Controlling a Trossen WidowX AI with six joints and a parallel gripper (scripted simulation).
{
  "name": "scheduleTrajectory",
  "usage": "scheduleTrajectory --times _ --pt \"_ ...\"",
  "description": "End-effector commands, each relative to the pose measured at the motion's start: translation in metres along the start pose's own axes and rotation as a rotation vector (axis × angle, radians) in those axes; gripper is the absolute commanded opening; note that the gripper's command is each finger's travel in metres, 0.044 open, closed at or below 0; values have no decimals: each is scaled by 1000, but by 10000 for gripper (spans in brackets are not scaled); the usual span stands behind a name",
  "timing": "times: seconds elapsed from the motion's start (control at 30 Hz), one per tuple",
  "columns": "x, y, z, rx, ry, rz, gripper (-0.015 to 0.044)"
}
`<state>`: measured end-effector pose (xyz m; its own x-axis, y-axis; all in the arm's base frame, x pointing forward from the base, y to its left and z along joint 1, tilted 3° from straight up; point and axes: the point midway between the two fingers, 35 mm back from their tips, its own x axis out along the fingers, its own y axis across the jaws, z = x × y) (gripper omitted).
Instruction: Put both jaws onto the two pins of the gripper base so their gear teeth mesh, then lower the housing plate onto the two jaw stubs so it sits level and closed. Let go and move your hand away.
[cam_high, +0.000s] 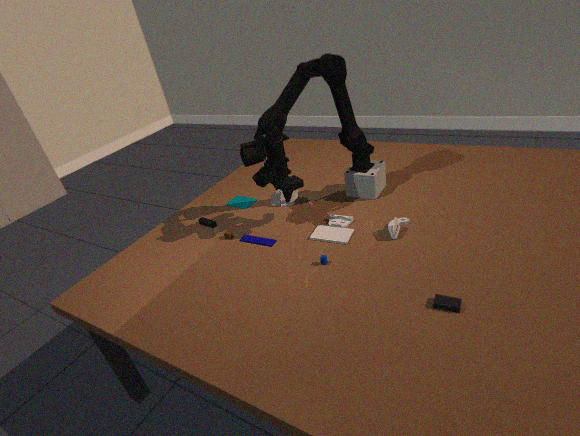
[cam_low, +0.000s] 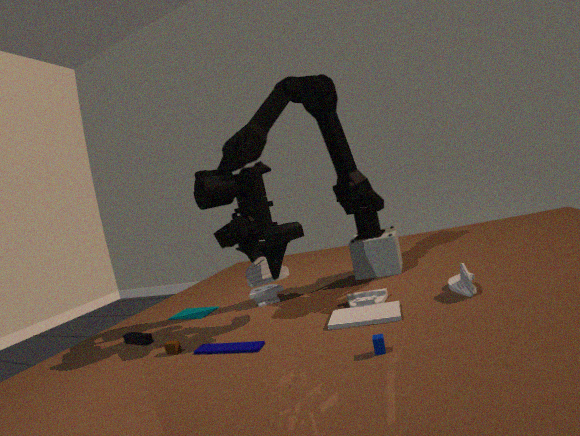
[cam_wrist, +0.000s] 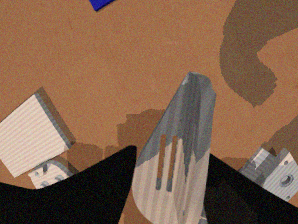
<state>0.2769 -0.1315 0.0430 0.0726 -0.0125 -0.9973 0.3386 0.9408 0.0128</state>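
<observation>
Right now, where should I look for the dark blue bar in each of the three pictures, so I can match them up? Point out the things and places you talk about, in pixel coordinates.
Top: just left of and below centre, the dark blue bar (cam_high: 258, 241) (cam_low: 229, 347) (cam_wrist: 101, 4).
Exterior: in the lower part, left of centre.
Wrist: only one end shows, cut off by the top edge, left of centre.
Shared landmark: the white rectangular plate (cam_high: 332, 234) (cam_low: 365, 316) (cam_wrist: 32, 132).

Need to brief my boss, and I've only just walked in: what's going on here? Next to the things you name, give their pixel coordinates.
The robot arm's gripper (cam_high: 288, 198) (cam_low: 275, 274) (cam_wrist: 168, 156) is closed on a pale slotted part (cam_high: 278, 195) (cam_low: 260, 270) (cam_wrist: 170, 172), probably one of the jaws, and holds it above the tabletop. What looks like the other jaw (cam_high: 394, 229) (cam_low: 463, 284) lies off to one side. The housing plate (cam_high: 332, 234) (cam_low: 365, 316) (cam_wrist: 32, 135) lies flat on the table, so the assembly isn't closed.
</observation>
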Motion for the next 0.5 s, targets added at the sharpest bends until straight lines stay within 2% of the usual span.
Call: scheduleTrajectory --times 0.0,0.47 --pt "-1 12 -1 -28 1 3 134" --pt "-1 58 -9 -140 3 7 134"
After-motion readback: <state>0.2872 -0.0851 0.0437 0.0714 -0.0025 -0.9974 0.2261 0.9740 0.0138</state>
